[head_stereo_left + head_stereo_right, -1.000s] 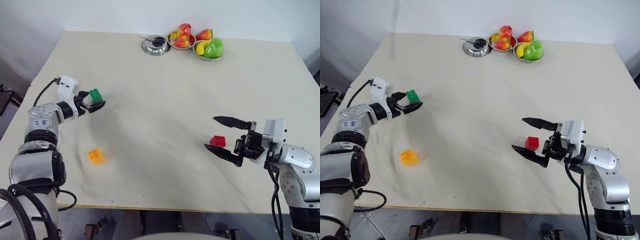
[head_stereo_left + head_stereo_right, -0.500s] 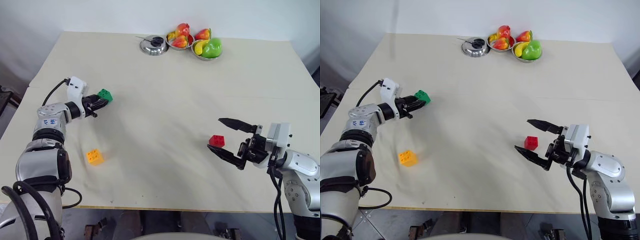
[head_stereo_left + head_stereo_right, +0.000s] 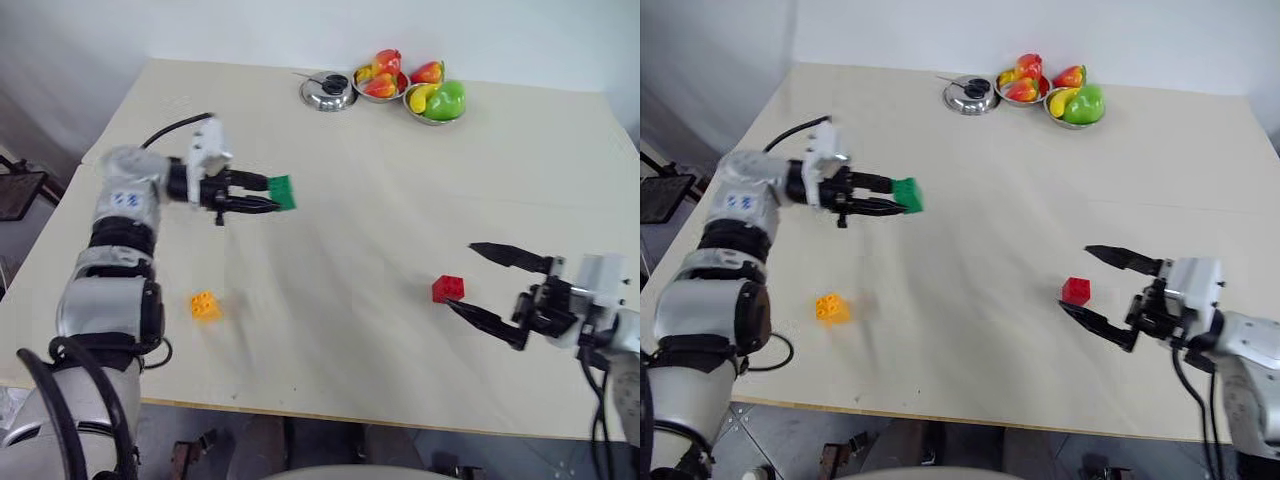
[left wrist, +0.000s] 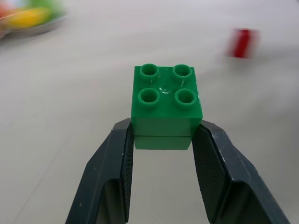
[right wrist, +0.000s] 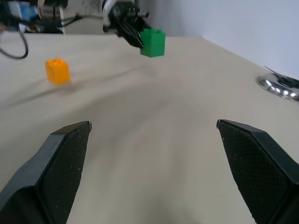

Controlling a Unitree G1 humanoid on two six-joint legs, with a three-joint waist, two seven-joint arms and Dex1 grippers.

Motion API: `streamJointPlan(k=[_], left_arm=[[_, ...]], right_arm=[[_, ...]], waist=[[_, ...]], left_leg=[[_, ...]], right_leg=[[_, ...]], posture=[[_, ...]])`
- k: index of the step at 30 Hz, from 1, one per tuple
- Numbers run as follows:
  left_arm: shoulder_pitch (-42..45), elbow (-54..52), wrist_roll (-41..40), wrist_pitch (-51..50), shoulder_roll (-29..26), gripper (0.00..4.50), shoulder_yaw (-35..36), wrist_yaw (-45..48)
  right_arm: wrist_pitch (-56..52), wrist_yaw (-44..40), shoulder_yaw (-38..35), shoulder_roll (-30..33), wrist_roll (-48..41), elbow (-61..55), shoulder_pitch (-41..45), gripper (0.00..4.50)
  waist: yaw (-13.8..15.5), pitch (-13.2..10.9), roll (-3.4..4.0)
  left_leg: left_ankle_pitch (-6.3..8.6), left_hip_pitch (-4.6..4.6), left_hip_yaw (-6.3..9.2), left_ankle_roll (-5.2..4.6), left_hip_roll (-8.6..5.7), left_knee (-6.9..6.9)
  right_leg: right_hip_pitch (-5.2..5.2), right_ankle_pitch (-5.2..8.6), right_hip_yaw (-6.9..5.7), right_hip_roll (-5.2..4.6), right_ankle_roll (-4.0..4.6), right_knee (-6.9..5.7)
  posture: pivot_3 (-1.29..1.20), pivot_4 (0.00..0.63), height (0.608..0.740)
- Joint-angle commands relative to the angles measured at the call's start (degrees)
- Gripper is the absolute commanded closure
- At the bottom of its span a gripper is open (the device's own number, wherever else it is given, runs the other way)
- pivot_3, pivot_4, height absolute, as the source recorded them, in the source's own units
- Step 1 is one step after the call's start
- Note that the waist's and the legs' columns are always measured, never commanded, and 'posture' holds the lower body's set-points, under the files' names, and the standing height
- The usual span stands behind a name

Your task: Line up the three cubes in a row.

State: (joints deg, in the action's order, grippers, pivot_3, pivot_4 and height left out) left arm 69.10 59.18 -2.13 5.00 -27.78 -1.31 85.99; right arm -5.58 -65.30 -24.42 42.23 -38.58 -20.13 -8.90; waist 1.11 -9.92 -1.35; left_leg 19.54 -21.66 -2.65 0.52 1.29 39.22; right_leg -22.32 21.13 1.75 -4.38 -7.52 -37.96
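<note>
Gripping the green cube [image 3: 282, 192] between both fingers, left gripper [image 3: 262, 196] at upper left of centre in the head view, raised off the table [image 3: 340, 150] and pointing toward the frame's right. Pinched at the cube's lower sides, studs up, as seen from the left wrist [image 4: 166, 105]. Spread wide and holding nothing, right gripper [image 3: 488, 282] at lower right, tips just right of the red cube [image 3: 448, 289]; cube possibly just outside the tips rather than between them, hard to judge from this angle. Red cube resting on the table right of centre. Orange cube [image 3: 205, 305] lying at lower left, well apart from both others. Sitting at the top edge, far from everything else: steel bowls of toy fruit [image 3: 425, 95].
</note>
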Motion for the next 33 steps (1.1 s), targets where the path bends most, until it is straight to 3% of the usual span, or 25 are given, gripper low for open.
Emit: streamJointPlan(k=[1, 7, 16, 24, 33], left_arm=[[-0.2, -14.7, -0.8, -12.6, 4.3, 3.04, -6.1, 4.1], [-10.0, -31.6, 0.3, -22.2, 12.0, 3.04, -16.4, -1.5], [-7.3, -16.9, 5.5, -14.8, 20.1, 3.04, -19.8, -15.3], [-9.0, -14.2, 7.0, -12.0, 19.3, 3.04, -20.1, -15.3], [-15.6, -25.7, 5.1, -17.4, 14.5, 3.04, -19.4, -13.6]], right_arm=[[0.0, -1.3, -5.8, 1.2, -1.7, -1.3, -4.0, 0.0], [1.1, -0.5, -10.1, -0.2, -1.0, -2.9, -9.7, 0.0], [3.2, 0.8, -12.3, -3.8, -0.4, -6.7, -17.3, 0.0], [11.2, -4.6, -14.2, -6.7, 2.8, 0.0, -24.2, 0.0], [12.9, -3.0, -15.1, -6.6, 2.6, 1.8, -23.8, 0.0]], waist=[[0.2, 0.0, -0.01], [-0.7, 0.1, 0.11], [-1.0, 0.0, 0.04], [-1.0, 0.0, 0.05], [-1.3, 0.0, 0.1]], left_leg=[[0.01, 0.0, -0.01, -0.03, 0.0, -0.01], [0.02, 0.06, -0.1, -0.06, 0.09, -0.04], [-0.26, 0.24, -0.16, -0.05, 0.04, -0.01], [-0.22, 0.31, -0.15, -0.12, -0.06, -0.08], [-0.21, 0.53, -0.12, -0.12, 0.07, -0.11]], right_leg=[[0.01, -0.01, 0.04, 0.0, -0.02, 0.01], [0.0, -0.03, 0.25, -0.03, -0.07, 0.03], [0.13, -0.11, 0.36, 0.08, -0.21, 0.14], [0.22, -0.12, 0.36, -0.02, -0.23, 0.24], [0.43, -0.13, 0.36, -0.09, -0.23, 0.25]], posture=[[0.0, 0.15, 0.74], [0.0, 0.15, 0.74], [0.0, 0.15, 0.74], [0.0, 0.15, 0.74], [0.0, 0.15, 0.74]])
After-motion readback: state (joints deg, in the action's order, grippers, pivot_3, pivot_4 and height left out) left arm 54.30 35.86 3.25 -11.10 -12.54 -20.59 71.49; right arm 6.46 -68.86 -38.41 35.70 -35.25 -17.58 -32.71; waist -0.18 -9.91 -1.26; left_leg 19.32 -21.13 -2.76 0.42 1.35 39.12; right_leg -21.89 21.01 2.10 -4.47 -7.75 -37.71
